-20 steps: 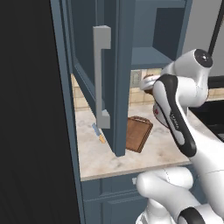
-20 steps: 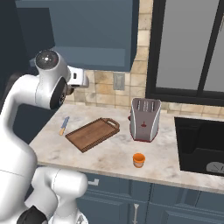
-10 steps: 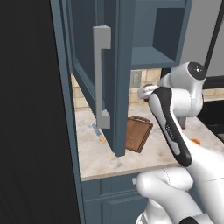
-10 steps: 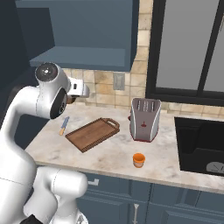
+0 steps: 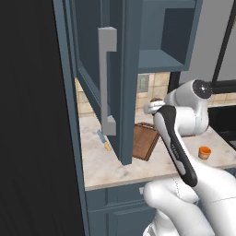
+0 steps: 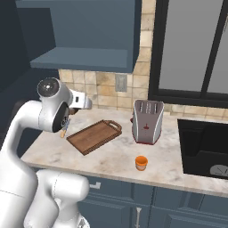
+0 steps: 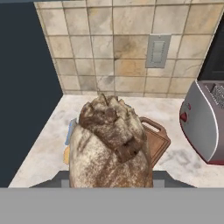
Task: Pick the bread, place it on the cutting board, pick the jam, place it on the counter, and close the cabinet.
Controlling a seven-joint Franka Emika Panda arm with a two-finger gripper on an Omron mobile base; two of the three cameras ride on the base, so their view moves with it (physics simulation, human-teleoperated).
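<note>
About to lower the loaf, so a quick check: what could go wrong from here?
1. The bread fills the gripper and hides the fingertips in the hand view, so a loose hold or early drop would be hard to spot.
2. The cutting board is narrow, with a knife beside it; a release off-centre could miss the board.
3. The open cabinet door hangs close to the arm.

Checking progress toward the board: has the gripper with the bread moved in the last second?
Yes. In the right base view the gripper with the bread has come down from beside the wall outlet toward the cutting board.
</note>
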